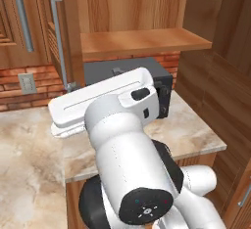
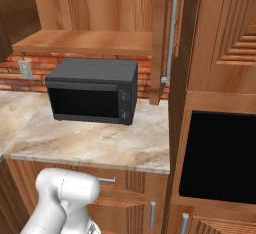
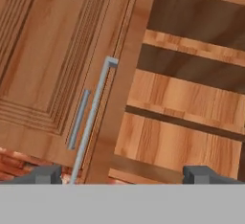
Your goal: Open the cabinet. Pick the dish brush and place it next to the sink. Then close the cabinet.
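The brown wooden cabinet [image 1: 142,8] stands open, its bare shelf [image 1: 144,41] showing. One door [image 1: 66,37] is swung out edge-on, with a long silver handle [image 1: 56,42]. From the right base view the cabinet [image 2: 95,8] shows a door edge [image 2: 159,38] and handle [image 2: 171,38] on its right side. In the hand view my gripper [image 3: 122,175] is open, with nothing between its fingertips [image 3: 43,174]. It faces the open door's handle [image 3: 95,117] and the bare shelves [image 3: 191,98]. The dish brush and the sink are out of view.
A black microwave [image 2: 95,90] sits on the marble counter [image 2: 90,143] under the cabinet. A neighbouring closed door [image 1: 19,22] hangs to the left. A tall wooden unit with a black oven [image 2: 220,153] stands at the right. My white arm [image 1: 122,140] crosses the counter front.
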